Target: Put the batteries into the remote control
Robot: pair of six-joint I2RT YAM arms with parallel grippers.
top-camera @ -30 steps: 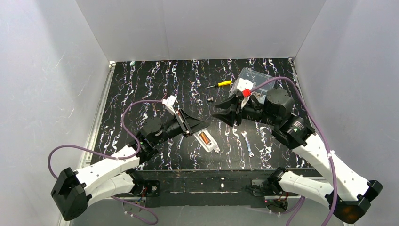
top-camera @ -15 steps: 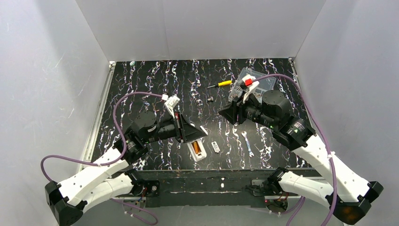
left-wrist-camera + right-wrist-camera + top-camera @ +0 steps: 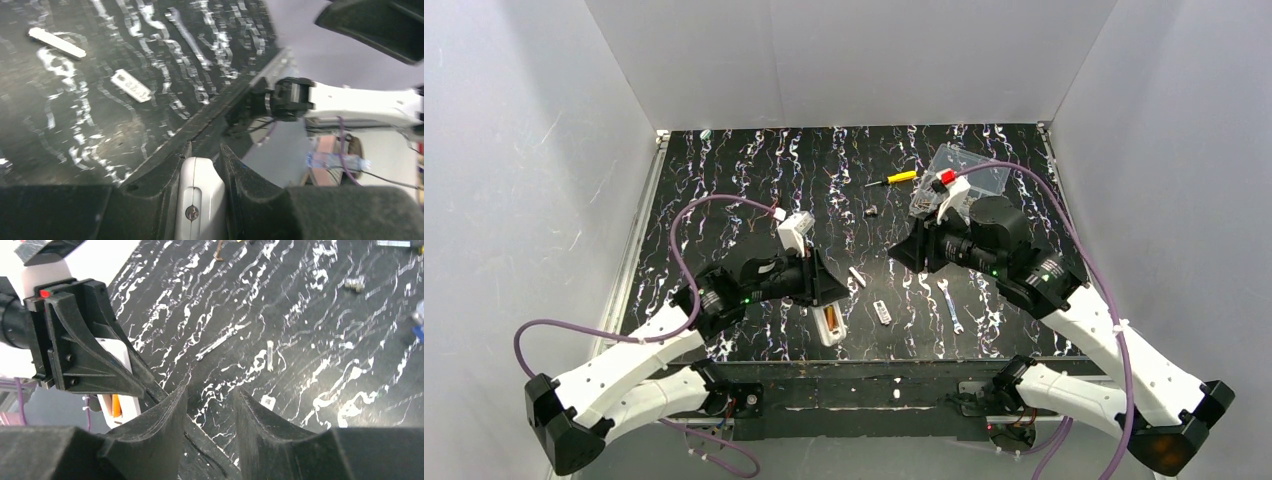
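Observation:
My left gripper (image 3: 824,297) is shut on the white remote control (image 3: 828,326), which hangs near the table's front edge. In the left wrist view the remote control (image 3: 197,200) fills the gap between the fingers, with the left gripper (image 3: 205,150) tight on its sides. An orange battery (image 3: 833,318) lies in the open compartment on the remote's back. The right wrist view also shows this battery (image 3: 115,406) below the left gripper. My right gripper (image 3: 896,250) hovers to the right of the remote. The right gripper (image 3: 210,390) is open with nothing between its fingers.
A thin white strip (image 3: 857,277) and a small white piece (image 3: 882,312) lie between the grippers. A small wrench (image 3: 951,305) lies to their right. At the back are a yellow-handled screwdriver (image 3: 894,178), a small metal part (image 3: 873,211) and a clear plastic box (image 3: 969,165).
My left gripper has drawn back to the left and toward the front edge, carrying the remote with it. This uncovered the thin white strip. My right gripper has pulled back a little to the right.

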